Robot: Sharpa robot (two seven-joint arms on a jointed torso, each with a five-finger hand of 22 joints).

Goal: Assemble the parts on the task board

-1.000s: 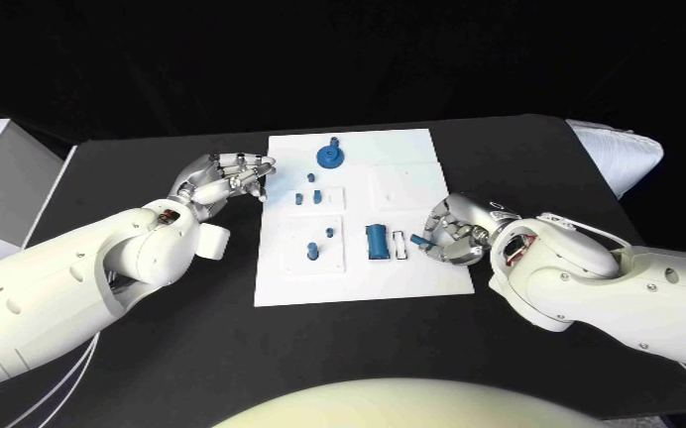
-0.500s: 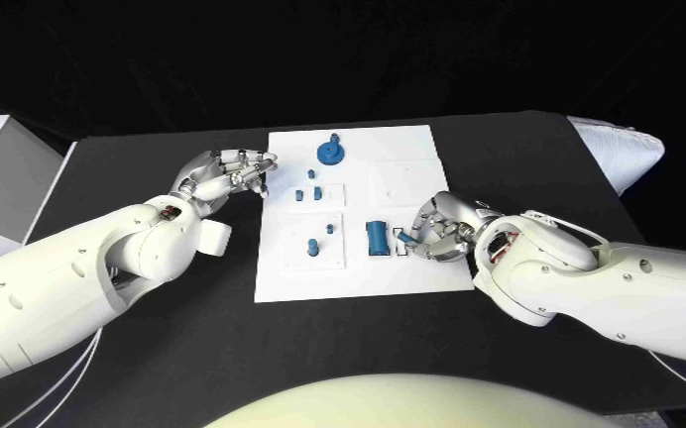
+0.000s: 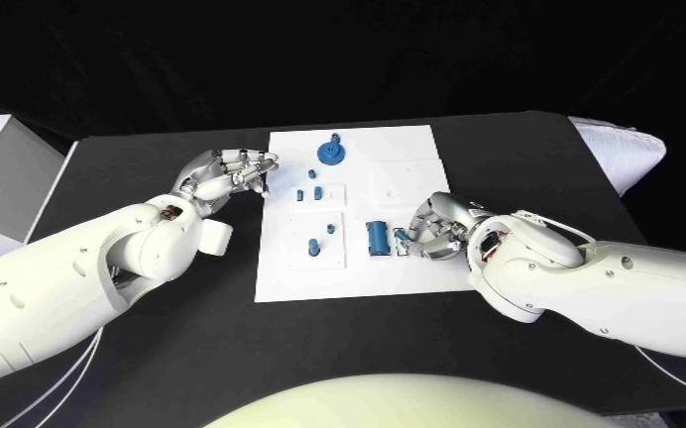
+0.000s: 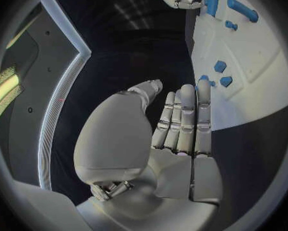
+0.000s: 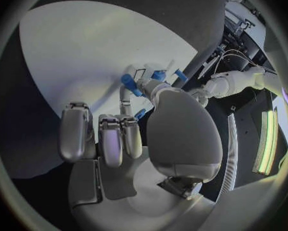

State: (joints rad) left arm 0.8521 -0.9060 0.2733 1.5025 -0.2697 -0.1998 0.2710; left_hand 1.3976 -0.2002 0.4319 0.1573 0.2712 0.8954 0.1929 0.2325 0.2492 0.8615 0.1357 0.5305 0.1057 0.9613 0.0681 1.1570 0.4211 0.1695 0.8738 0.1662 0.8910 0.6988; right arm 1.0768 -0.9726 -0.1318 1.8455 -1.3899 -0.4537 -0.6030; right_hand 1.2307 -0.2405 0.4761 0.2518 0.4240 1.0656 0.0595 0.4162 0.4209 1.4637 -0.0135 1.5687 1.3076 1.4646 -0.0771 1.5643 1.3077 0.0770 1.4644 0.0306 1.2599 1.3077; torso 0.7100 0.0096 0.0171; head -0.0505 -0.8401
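The white task board (image 3: 400, 185) lies mid-table. On it are a blue round disc (image 3: 329, 155), several small blue pegs (image 3: 312, 246) and a blue block (image 3: 376, 239). My right hand (image 3: 436, 230) is over the board's right part, close beside the block, and pinches a small blue part (image 3: 400, 237) between thumb and a finger. The right wrist view shows that part (image 5: 140, 113) at the fingertips, just above the board (image 5: 86, 46). My left hand (image 3: 229, 175) hovers off the board's left edge with straight fingers and holds nothing. In the left wrist view, that hand (image 4: 182, 123) points toward the board (image 4: 246, 61).
A white cushion-like object (image 3: 622, 151) lies at the table's right edge. A white box (image 3: 22, 180) stands past the table's left edge. Black table surface (image 3: 171, 339) spreads in front of the board.
My right hand has moved left over the board with the small blue part, ending close to the blue block. The left hand has stayed where it was.
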